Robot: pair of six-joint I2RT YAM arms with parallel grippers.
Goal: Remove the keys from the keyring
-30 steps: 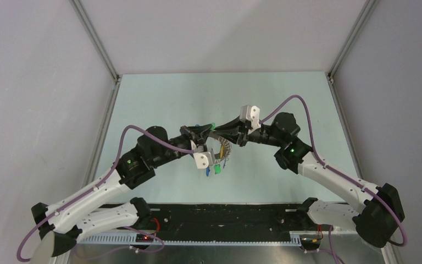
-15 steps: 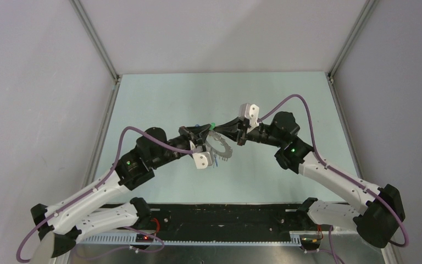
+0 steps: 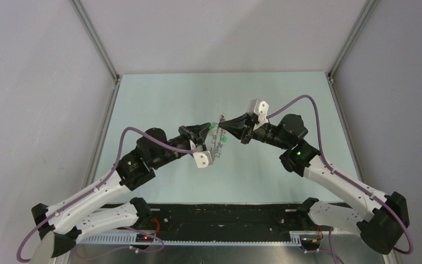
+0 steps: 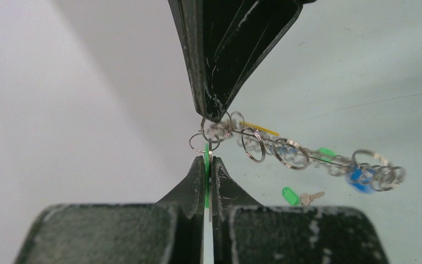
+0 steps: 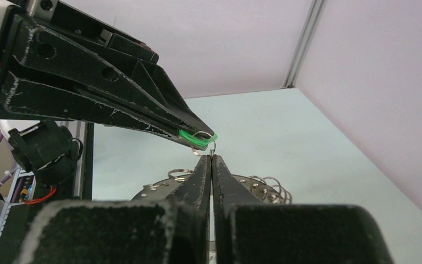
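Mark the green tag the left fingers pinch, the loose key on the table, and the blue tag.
green tag (image 4: 206, 165): left wrist view, its thin visible edge
loose key (image 4: 290, 195): left wrist view, its tagged end
blue tag (image 4: 359, 179): left wrist view, its middle

One overhead, two wrist close-ups.
Top camera looks down on the bench (image 3: 159, 99) from behind; facing wrist cameras share left claw (image 4: 209, 164) and right claw (image 5: 211, 161).
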